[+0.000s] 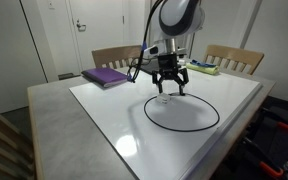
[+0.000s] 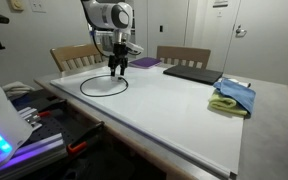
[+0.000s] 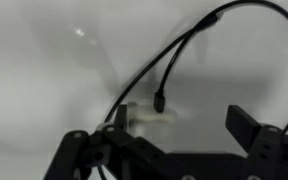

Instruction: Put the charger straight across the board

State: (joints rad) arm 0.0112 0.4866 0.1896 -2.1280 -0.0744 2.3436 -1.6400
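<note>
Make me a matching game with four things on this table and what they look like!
Things:
1. charger cable
2. book
3. laptop
4. cloth

What they look like:
A. purple
B. curled in a loop on the white board
C. blue and crumpled
D. dark and flat

Right pairs: 1-B, 2-A, 3-D, 4-C.
</note>
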